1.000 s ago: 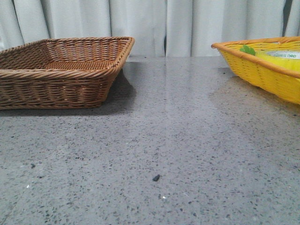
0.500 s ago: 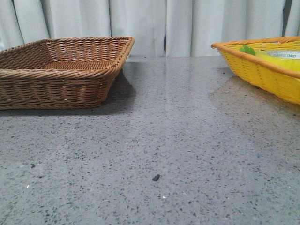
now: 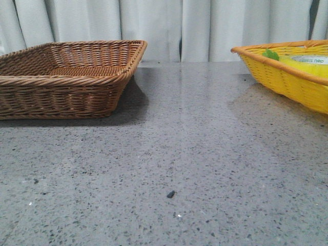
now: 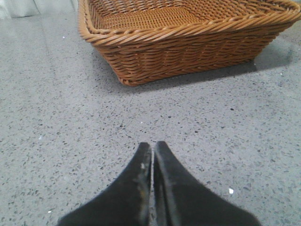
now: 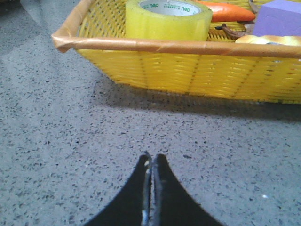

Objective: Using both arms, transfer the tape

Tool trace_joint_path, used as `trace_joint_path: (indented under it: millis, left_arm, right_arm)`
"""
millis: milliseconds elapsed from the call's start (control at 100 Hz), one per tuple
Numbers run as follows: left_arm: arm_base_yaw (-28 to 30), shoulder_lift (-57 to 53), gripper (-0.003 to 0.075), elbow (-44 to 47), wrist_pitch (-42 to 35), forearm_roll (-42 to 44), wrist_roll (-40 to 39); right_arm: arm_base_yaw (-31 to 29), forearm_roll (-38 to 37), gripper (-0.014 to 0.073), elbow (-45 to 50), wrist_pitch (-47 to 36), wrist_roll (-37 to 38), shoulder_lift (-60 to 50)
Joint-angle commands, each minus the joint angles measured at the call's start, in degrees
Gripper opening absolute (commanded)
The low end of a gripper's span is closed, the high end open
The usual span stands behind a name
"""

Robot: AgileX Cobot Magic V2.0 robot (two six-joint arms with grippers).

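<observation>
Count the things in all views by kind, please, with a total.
Baskets: 2, brown and yellow
Tape: 1
Orange object: 1
Purple block: 1
Grippers: 2, left and right, both shut
Bread-like item: 1
Total: at least 8

In the front view the yellow basket at the desk's right edge runs off the picture, and its rim hides all but the top of the tape. The brown basket is clipped at the left edge. In the right wrist view, an orange object and a purple block are cut off. The tape's core lettering can be made out in the right wrist view.
</observation>
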Motion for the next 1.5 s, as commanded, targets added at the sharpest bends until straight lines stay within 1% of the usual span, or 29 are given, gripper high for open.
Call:
trace_joint_path:
  millis: [0,190,360,410,440,510,590,710,910,1090,1320,1490]
  left_arm:
    - [0.1,-1.6,-0.0021,0.4,-4.2,-0.1,-0.5]
    - [0.1,-1.6,-0.0021,0.4,-4.2,-0.1,-0.5]
    - [0.1,-1.6,-0.0021,0.4,-5.2,-0.1,-0.5]
    - [0.1,-1.6,-0.0021,0.4,-6.5,-0.6,-0.5]
    - [0.1,-1.6,-0.0021,0.4,-7.7,-1.5,-0.5]
    - [0.1,-1.6,-0.0021,0.4,-11.3,-7.4,-0.6]
    - [0.1,-1.6,-0.0021,0.4,-16.1,-11.4,-0.6]
    - [0.1,-1.6,-0.0021,0.4,-20.4,-15.6,-0.6]
    - [0.1,-1.6,-0.0021,0.4,-23.3,-15.7,-0.6]
    - [0.1,-1.6,-0.0021,0.4,-29.7,-15.7,-0.6]
    - [0.1,-1.6,-0.0021,0.4,-26.4,-15.7,-0.5]
    - [0.1,-1.6,-0.0021,0.4,-26.3,-15.7,-0.5]
  right_arm:
    - [-0.4,0.0,-0.0066,1.3,-3.3,-0.5,-1.2]
    - [-0.4,0.0,-0.0066,1.3,-8.8,-0.5,-1.2]
    - [-0.4,2.9,-0.0066,1.3,-13.3,-0.5,-1.2]
    - [-0.4,5.6,-0.0066,1.3,-14.5,-0.4,-1.2]
    - [-0.4,9.6,-0.0066,1.3,-15.2,0.0,-1.2]
    - [-0.4,18.2,-0.0066,1.3,-17.0,0.6,-1.1]
    - [-0.4,23.6,-0.0066,1.3,-16.9,0.6,-1.1]
    - [-0.4,23.6,-0.0066,1.3,-16.5,0.6,-1.1]
    - [-0.4,24.8,-0.0066,1.3,-20.0,0.6,-1.1]
    - [-0.4,24.8,-0.0066,1.3,-20.1,0.6,-1.1]
    - [-0.4,24.9,-0.0066,1.3,-20.2,0.6,-1.1]
    - [-0.4,24.9,-0.0066,1.3,-20.9,0.6,-1.1]
